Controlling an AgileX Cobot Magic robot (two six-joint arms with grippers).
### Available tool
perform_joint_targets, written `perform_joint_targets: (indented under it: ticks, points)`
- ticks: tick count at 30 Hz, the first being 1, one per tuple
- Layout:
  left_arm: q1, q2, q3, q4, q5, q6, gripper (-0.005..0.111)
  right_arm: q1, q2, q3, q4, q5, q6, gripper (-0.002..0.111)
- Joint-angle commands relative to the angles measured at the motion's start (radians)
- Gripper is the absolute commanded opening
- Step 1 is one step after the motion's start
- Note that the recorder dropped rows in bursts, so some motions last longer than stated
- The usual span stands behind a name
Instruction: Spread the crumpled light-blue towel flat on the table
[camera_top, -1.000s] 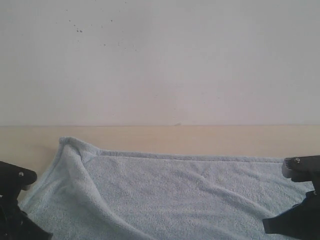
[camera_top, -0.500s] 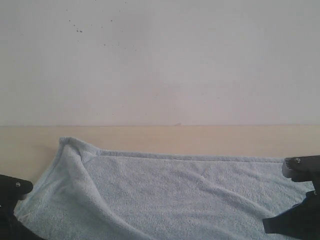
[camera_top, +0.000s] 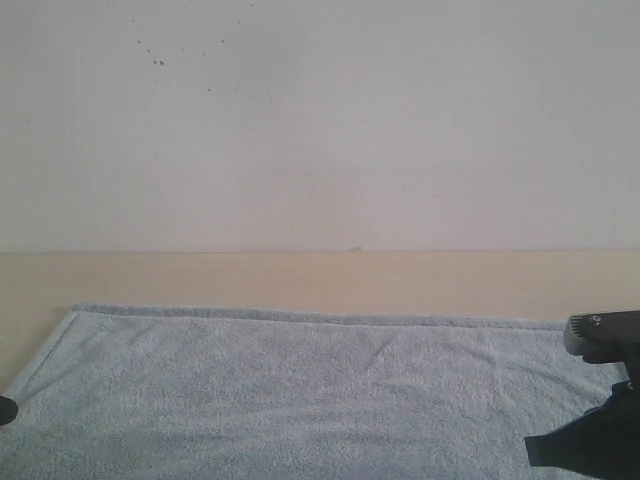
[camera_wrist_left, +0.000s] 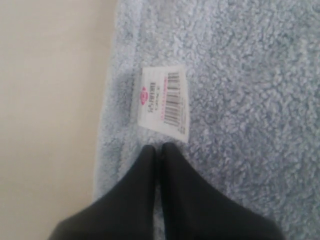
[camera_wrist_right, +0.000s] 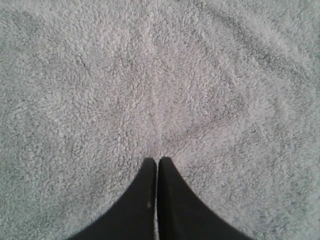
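The left gripper (camera_wrist_left: 158, 146) is clenched, its two black fingers pressed together with no gap, tips down on the towel (camera_top: 300, 390) close to its hemmed edge. Just ahead of those tips the white barcode tag (camera_wrist_left: 164, 102) lies flat on the pile. To one side of the fingers, past the hem, is bare table (camera_wrist_left: 45, 125). The right gripper (camera_wrist_right: 158, 159) is likewise clenched, tips meeting on the fluffy cloth, and a faint crease runs straight ahead from them. Whether either one pinches any cloth cannot be told. In the exterior view the towel lies spread flat between the two grippers, with its far hem straight and a strip of table beyond it.
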Motion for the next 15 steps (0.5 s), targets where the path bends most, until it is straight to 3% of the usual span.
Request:
perform_joint_targets:
  ticks: [1, 15]
  points:
    - [-0.002, 0.013, 0.015, -0.081, 0.095, -0.008, 0.004, 0.002, -0.010, 0.003, 0.001, -0.011, -0.001, 0.000]
    - [-0.002, -0.113, -0.090, -0.068, 0.095, 0.031, 0.004, 0.002, -0.010, 0.003, 0.001, 0.191, -0.024, 0.000]
